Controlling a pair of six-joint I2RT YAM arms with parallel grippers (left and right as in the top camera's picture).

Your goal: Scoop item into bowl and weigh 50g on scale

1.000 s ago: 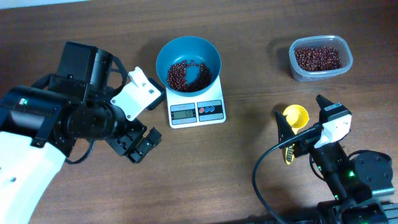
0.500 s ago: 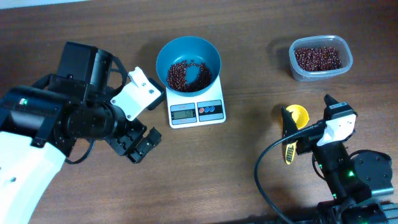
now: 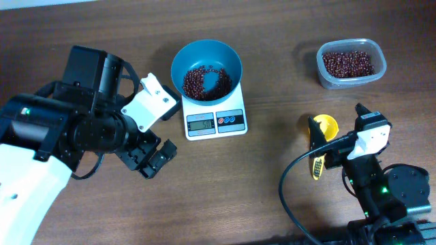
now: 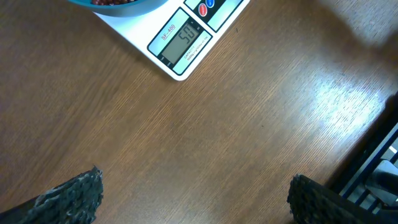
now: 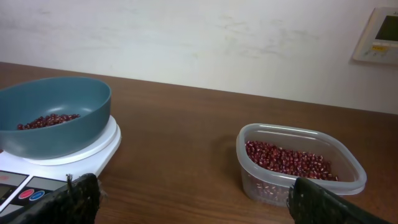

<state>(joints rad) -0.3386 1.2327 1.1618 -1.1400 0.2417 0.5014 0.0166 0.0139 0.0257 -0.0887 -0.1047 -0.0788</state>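
Now beans (image 3: 201,83) partly fill the bowl (image 3: 228,60) and tub (image 3: 377,62).

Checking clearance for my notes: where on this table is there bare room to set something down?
The table is bare between the scale and the tub, and in the front strip between the left gripper and the right gripper. It is crowded around the scoop by that gripper, and where the left arm sits by the bowl.

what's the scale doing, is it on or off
On. The scale shows dark digits on its display in the left wrist view, with the bowl of beans sitting on it; the exact reading is too blurry to tell.
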